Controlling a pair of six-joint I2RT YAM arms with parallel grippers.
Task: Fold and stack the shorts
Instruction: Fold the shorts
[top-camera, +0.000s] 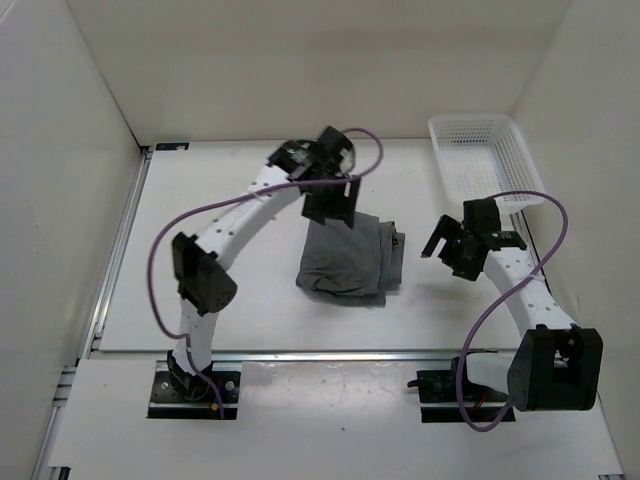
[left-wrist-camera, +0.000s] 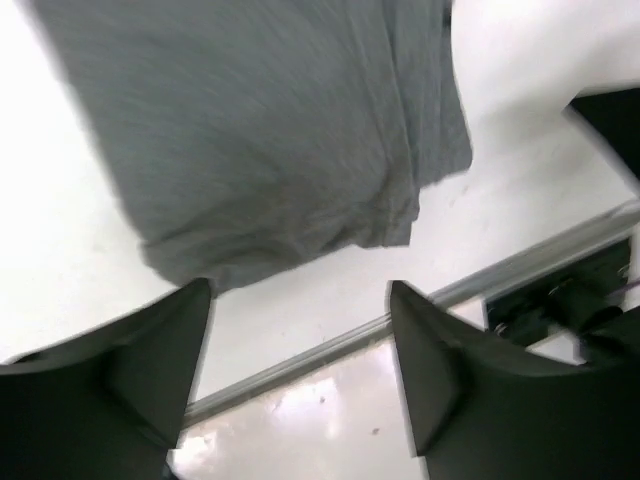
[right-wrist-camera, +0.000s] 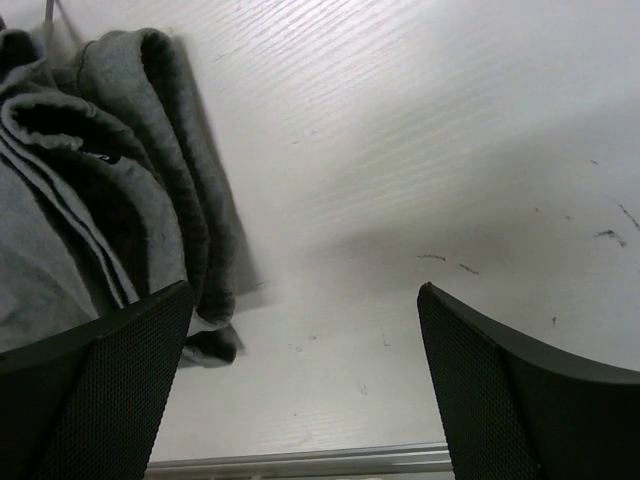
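The grey shorts (top-camera: 345, 262) lie folded into a compact bundle around the middle of the table (top-camera: 200, 180), with the stacked fold edges showing along the side that faces the right edge. The left tool (top-camera: 335, 214) hangs over the far end of the bundle. In its wrist view its two dark fingers (left-wrist-camera: 150, 370) stand well apart with only bare table between them, and the fabric lies just beyond the tips without touching them. The right tool (top-camera: 442, 252) sits beside the shorts toward the right edge, clear of the cloth. Its fingers (right-wrist-camera: 530, 400) are also spread wide with nothing between them, and the rolled edge of the shorts lies next to its left finger in that view; whether they touch cannot be told. A white mesh basket (top-camera: 480, 155) stands at the far right corner, well apart from the shorts.
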